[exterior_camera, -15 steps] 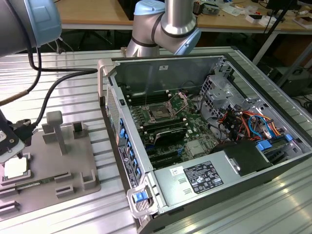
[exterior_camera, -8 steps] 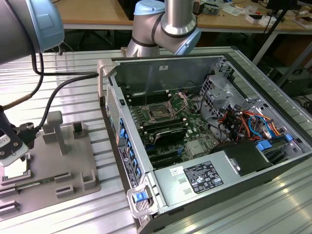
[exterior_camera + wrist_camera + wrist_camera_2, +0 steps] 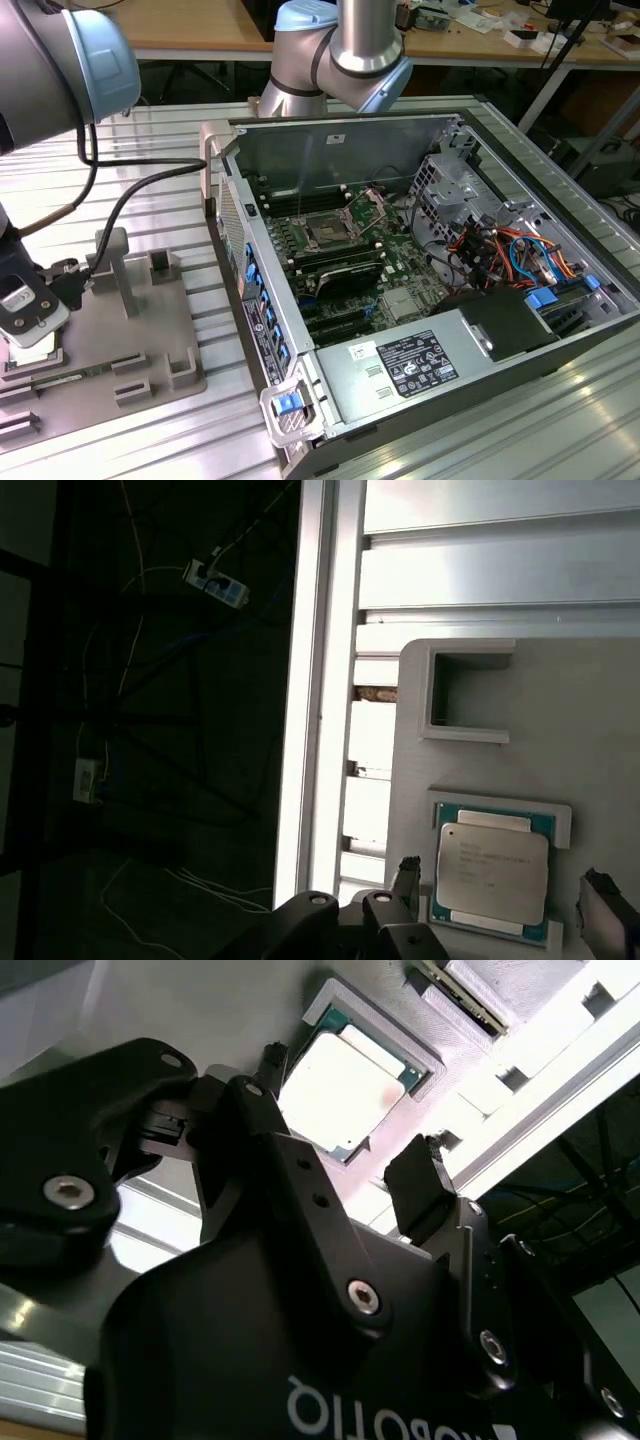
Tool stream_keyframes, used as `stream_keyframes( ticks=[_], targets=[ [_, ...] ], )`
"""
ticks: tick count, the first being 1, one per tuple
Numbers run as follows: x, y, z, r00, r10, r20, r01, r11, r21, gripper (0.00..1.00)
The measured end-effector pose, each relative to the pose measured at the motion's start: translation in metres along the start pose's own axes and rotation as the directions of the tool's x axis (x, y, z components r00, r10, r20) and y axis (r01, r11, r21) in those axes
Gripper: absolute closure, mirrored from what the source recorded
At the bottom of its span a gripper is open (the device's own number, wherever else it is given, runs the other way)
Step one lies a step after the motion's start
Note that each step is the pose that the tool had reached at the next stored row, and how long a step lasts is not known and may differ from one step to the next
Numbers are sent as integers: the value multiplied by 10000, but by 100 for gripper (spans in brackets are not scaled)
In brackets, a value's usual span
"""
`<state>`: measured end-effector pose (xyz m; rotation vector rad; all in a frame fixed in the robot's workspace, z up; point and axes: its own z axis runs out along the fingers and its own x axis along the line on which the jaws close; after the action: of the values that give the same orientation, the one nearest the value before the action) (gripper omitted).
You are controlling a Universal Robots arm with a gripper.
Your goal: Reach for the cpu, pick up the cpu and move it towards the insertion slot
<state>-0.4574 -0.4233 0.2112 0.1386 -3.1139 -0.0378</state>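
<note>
The cpu, a pale silvery square chip on a green-edged base, lies flat in a shallow pocket of the grey tray. In both wrist views my gripper hovers over it, open, with one black finger on each side of the chip and a gap to each edge. The second wrist view has the cpu between the fingertips of the gripper. In the exterior view the gripper is at the far left, over the cpu. The insertion slot sits inside the open computer case, near the exterior view's centre.
The grey tray carries raised blocks and an upright post. A black cable runs from the arm across the ribbed metal table. The computer case lies open, with its side wall between tray and motherboard.
</note>
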Motion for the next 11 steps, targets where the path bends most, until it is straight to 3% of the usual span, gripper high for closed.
stream_keyframes(
  ticks=[6,11],
  targets=[
    [-8,-3,114,9999,150,5,-150,9999,-4,32],
    [-9,-5,148,9999,150,4,-150,9999,-3,32]
  ],
)
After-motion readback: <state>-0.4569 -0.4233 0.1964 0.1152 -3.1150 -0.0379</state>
